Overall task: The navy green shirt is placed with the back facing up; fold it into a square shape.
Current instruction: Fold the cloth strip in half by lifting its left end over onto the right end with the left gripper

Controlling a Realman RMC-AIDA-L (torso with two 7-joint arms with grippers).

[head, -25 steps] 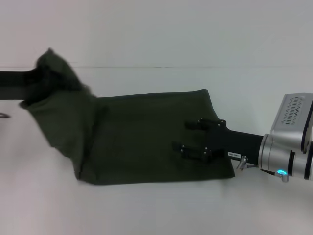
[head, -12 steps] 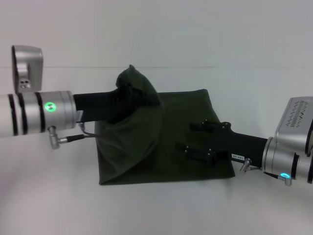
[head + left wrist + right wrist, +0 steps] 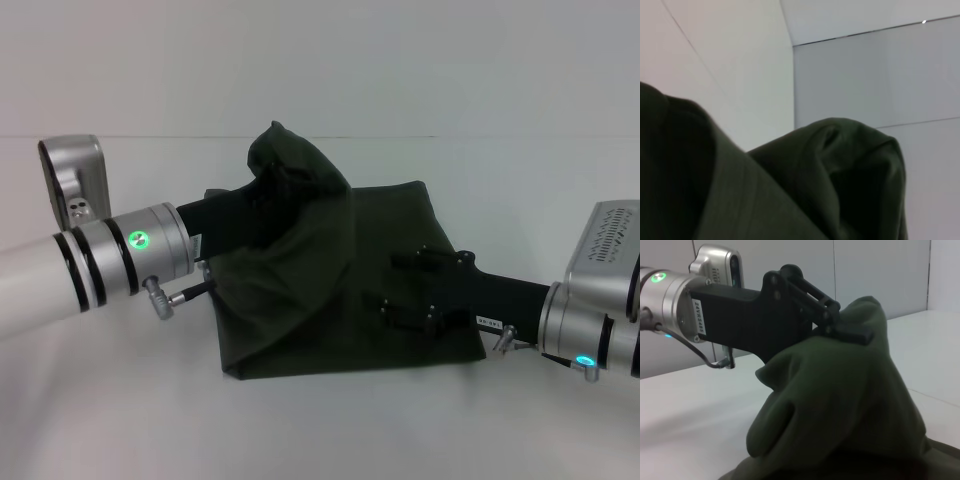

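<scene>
Resting at four o'clock, the right gripper (image 3: 400, 290) lay spread apart on the navy green shirt (image 3: 400, 230), pinning it to the white table (image 3: 320, 430). Farther off at eleven o'clock, the left gripper (image 3: 280, 185) clenched a lifted fold of shirt.

Shirt (image 3: 300, 290) is showing plain dark olive-green all over, no print visible, same dull green in both wrist views (image 3: 840, 165) (image 3: 840, 405). Left gripper (image 3: 275, 190), bunched in the shirt's raised part, is showing matte black; right gripper (image 3: 405, 285), on the shirt's flat part, also black. Table (image 3: 320, 430) around the shirt is looking plain white.
</scene>
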